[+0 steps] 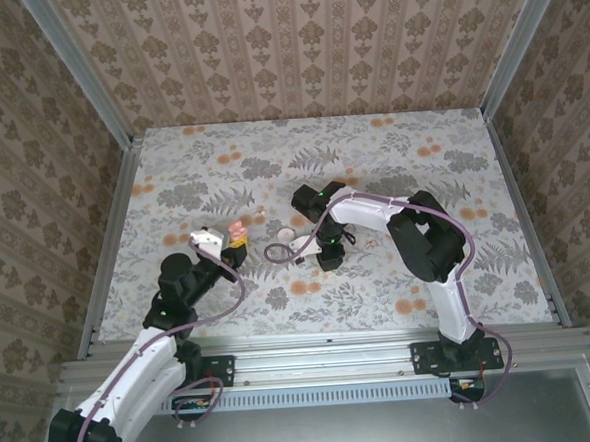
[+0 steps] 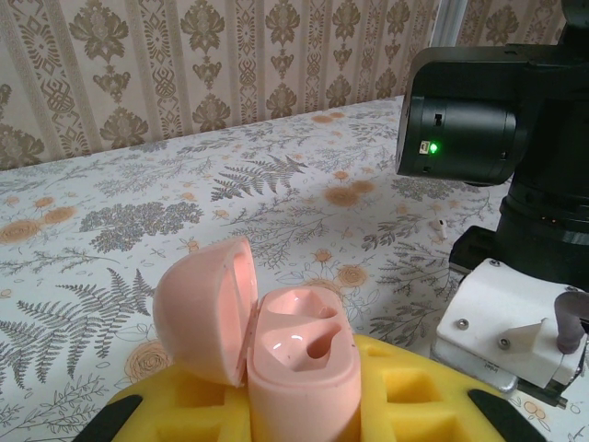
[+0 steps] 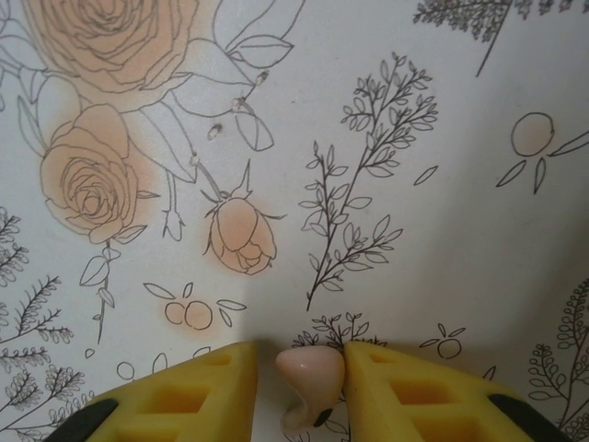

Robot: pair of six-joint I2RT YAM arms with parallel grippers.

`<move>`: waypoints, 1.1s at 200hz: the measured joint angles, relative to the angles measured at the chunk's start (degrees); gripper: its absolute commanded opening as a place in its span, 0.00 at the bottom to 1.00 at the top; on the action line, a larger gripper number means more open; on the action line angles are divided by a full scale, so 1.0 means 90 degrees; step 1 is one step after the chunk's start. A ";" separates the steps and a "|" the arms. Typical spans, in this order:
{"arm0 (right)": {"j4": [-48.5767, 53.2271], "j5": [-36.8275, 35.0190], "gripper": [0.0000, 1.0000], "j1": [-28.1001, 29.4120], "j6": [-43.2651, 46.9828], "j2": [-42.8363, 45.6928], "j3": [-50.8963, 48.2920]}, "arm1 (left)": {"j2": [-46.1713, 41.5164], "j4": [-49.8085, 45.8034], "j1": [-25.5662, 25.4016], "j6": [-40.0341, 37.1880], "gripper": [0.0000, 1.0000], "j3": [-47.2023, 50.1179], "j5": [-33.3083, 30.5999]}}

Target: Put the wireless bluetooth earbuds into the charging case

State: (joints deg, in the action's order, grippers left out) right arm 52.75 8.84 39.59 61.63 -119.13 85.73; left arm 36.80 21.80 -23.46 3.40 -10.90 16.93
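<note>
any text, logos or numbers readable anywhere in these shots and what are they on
No readable words, labels, brands or numbers anywhere.
charging case: plain pink, no print.
earbud: plain, no print.
black arm housing: a green light and a tiny pale mark beside it, too small to read.

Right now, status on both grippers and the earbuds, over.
Left gripper shut on open pink charging case, sockets empty. Right gripper straddling one earbud on the table, grip unconfirmed. Nothing in the way.
</note>
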 measured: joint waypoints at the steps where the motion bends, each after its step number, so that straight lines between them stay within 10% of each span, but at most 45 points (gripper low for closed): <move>1: -0.0002 -0.0002 0.31 0.0000 -0.0002 0.0000 0.0000 | 0.0000 0.0002 0.0000 -0.0002 0.11 0.0000 0.0000; 220: -0.1477 0.0017 0.18 -0.0194 -0.1280 0.1263 -0.1375 | 0.0532 -0.0092 -0.0002 -0.0092 0.11 -0.0015 -0.0002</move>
State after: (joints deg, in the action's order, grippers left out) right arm 39.46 8.99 37.85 50.11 -107.77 73.36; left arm 41.58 20.97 -23.49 2.57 -11.03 16.91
